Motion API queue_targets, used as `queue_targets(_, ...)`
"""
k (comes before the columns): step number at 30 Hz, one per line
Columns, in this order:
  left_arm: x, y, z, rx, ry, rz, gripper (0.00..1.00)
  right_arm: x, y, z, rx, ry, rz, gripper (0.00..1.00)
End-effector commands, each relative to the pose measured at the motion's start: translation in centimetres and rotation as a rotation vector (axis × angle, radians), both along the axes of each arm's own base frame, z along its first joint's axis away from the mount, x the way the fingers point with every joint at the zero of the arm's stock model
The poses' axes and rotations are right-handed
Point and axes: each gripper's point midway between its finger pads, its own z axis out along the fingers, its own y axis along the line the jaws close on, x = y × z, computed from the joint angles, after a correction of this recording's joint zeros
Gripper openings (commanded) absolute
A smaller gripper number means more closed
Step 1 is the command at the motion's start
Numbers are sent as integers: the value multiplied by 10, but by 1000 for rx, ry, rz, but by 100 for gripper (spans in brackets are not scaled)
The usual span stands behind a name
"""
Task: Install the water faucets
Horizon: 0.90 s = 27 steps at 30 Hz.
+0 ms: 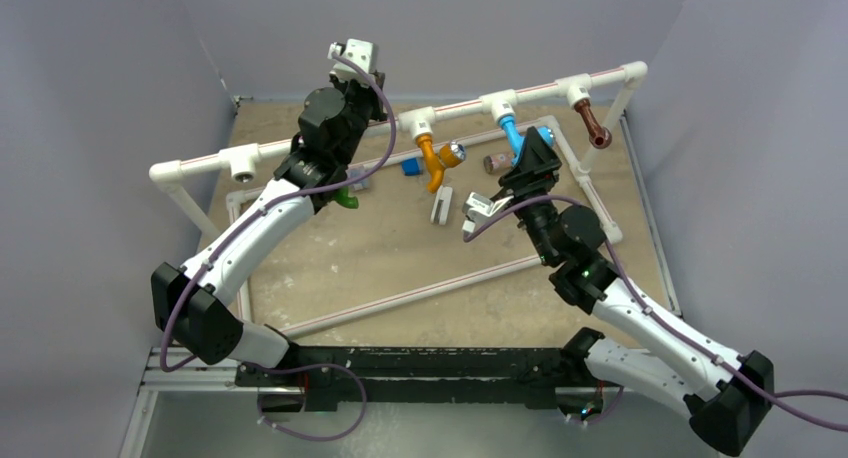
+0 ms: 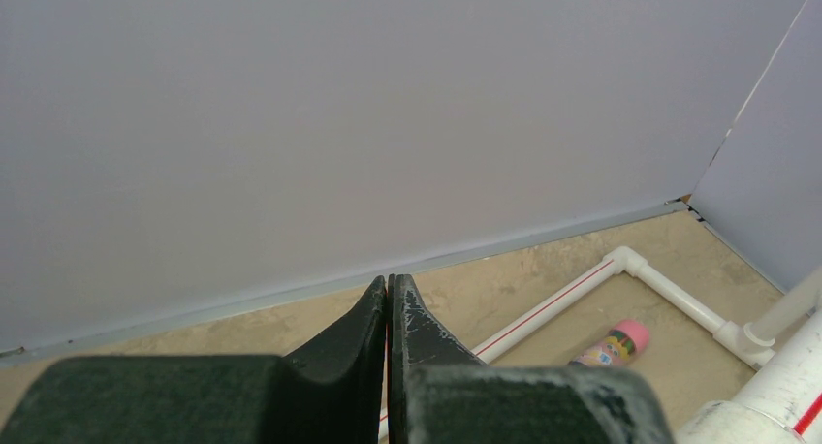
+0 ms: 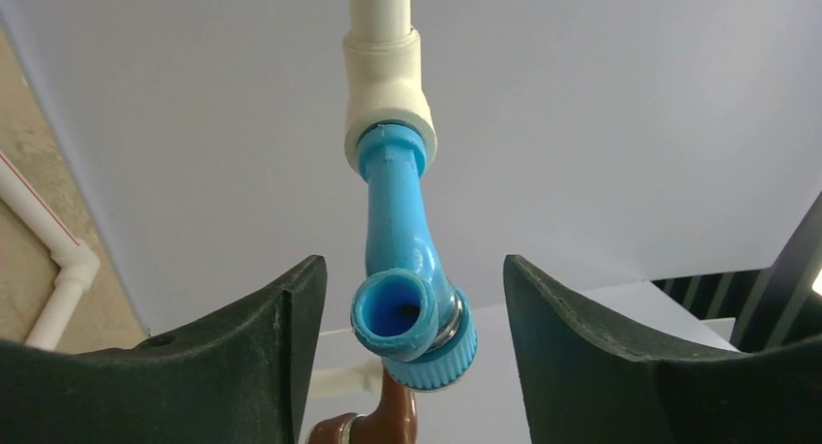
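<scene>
Grey walls (image 2: 291,124) ring the tabletop (image 1: 400,263); my right tool (image 3: 412,269) gapes around the blue faucet (image 3: 393,202), left tool (image 2: 388,284) together, seemingly empty.

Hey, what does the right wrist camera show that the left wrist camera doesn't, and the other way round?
Only the right wrist: the blue faucet seated in a white tee fitting, framed between the right gripper's open fingers with gaps on both sides, and a brown faucet partly visible below.
Only the left wrist: the left gripper shut with nothing visible in it, and a pink-capped cylinder lying on the table.
Both: red-striped white pipe, the tan table and the grey wall.
</scene>
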Motion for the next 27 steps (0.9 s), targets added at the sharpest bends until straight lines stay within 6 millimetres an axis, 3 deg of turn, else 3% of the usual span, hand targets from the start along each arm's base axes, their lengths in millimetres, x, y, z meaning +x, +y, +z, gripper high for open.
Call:
queue_targets(1,-26,-5,-188,346,475,-81,0,-4,-6,27,71,-61,-17,65)
queue_targets(7,-27,-5,-187,347,473,-80,0,0,-7,20,176,-9,-10,50)
queue_targets(11,-27,-5,-187,349,471,-80,0,5,-10,15,296,45,-20,22)
queue_targets(15,-27,-6,-188,351,472,-81,0,6,-9,9,429,95,5,1)
queue_targets(20,-27,-5,-187,350,470,-79,0,6,2,2,681,208,97,0)
queue_targets(27,-27,-6,-189,353,473,-80,0,-3,32,17,1334,460,338,0)
